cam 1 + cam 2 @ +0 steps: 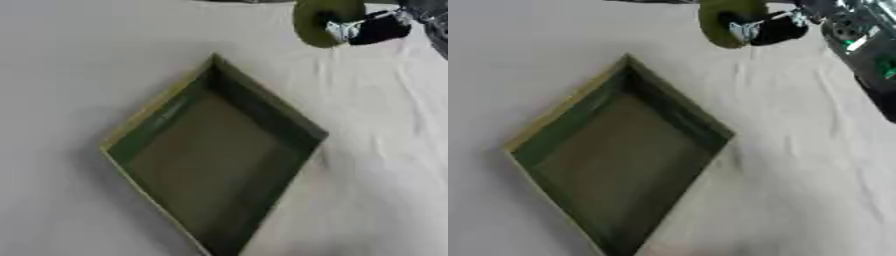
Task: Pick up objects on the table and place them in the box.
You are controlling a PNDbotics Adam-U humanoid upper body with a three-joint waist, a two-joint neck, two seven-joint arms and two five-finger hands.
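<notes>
Green box [214, 165] nearest the camera, sitting cornerwise on the cloth-covered tabletop [61, 60]; inside looks empty, so nothing appears deposited yet. Right of it, bare wrinkled cloth. Far upper right: right hand [776, 27] with fingers curled round a round olive-green object [317, 20], which appears lifted, beyond the box's far corner and apart from it. Left hand not visible. Judged remaining: carry the object over the box and release; further objects unseen.
</notes>
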